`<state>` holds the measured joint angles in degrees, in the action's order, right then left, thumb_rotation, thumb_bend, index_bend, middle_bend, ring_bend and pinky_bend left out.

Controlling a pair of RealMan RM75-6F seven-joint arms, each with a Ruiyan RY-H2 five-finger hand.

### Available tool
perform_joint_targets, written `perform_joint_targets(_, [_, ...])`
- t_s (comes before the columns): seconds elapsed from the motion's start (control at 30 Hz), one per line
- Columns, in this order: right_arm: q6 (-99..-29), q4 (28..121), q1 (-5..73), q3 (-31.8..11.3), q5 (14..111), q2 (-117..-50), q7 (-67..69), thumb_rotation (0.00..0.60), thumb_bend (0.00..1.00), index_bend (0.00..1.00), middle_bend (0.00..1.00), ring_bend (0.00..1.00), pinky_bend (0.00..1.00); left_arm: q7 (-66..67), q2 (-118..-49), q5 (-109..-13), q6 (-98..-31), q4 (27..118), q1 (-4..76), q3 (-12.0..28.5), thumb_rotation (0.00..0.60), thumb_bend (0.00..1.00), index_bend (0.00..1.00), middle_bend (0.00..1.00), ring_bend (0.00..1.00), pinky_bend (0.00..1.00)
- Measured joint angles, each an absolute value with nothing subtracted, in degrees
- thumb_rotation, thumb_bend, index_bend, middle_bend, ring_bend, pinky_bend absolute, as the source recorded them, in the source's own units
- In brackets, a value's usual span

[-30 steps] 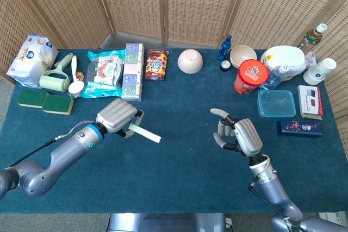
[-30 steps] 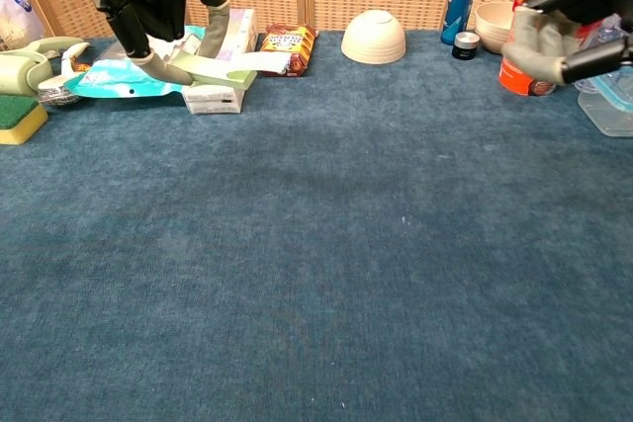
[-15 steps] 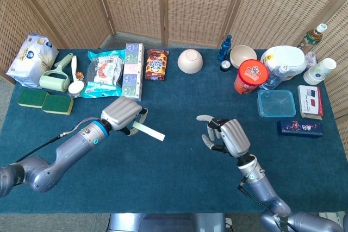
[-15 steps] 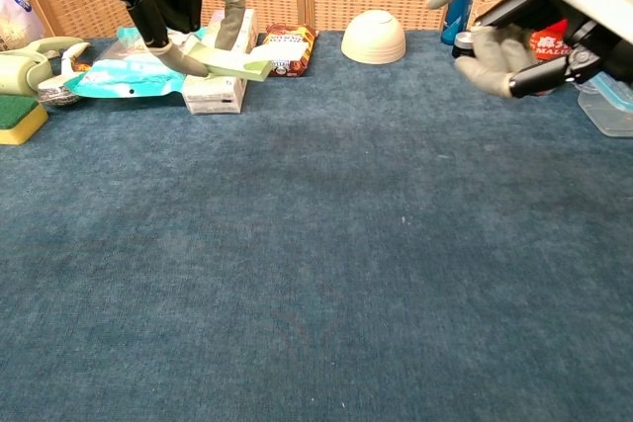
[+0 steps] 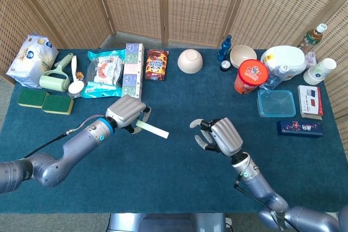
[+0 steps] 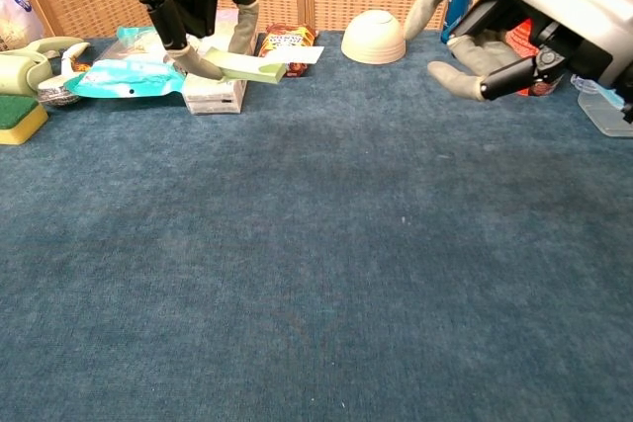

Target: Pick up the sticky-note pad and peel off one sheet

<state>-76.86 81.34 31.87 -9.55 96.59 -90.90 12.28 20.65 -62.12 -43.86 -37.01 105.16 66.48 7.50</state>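
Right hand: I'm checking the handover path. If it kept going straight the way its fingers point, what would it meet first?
Probably the free end of the sticky-note pad held by the left hand; the right hand points left toward it, though depth is uncertain.

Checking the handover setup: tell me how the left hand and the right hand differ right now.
The left hand holds the sticky-note pad, pinched at one end so it juts out above the table; the right hand holds nothing. The left hand's fingers close on the pad; the right hand's fingers are spread apart. Both hover above the blue cloth, facing each other.
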Motion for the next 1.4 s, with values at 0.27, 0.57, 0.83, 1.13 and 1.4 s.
perform_joint_targets(0.27, [-77.8,80.8,32.6,-9.39,96.86,-92.36,11.65,0.6,0.42,0.41,0.93,0.9,0.82,20.93,-62.44,-42.02,-37.09,104.8,68.26,6.85,0.6,0.48,0.85,1.0,1.0,1.0])
perform_joint_targets(0.57, [-78.95,79.21,33.8,-9.0,98.05,-94.74,9.34,0.6,0.42,0.42,0.93,0.91,0.82,20.42,-63.02,-39.94,-36.42,104.46,70.46,6.29,0.6,0.48,0.85,1.0,1.0,1.0])
perform_joint_targets(0.83, [-78.98,78.94,34.91,-8.95,98.13,-95.5,8.81,0.6,0.42,0.42,0.93,0.91,0.82,20.27,-63.51,-38.61,-36.21,104.18,72.11,5.73,0.6,0.48,0.85,1.0,1.0,1.0])
perform_joint_targets(1.13, [-78.71,79.57,35.81,-9.34,97.66,-94.8,8.53,0.6,0.42,0.43,0.93,0.91,0.82,20.04,-64.57,-36.53,-35.55,103.58,74.78,5.5,0.6,0.48,0.85,1.0,1.0,1.0])
perform_joint_targets(1.4, [-78.99,79.32,35.5,-8.69,96.94,-94.47,9.28,0.6,0.42,0.43,0.93,0.91,0.82,19.92,-65.46,-35.16,-35.71,103.3,77.0,5.56,0.6,0.48,0.85,1.0,1.0,1.0])
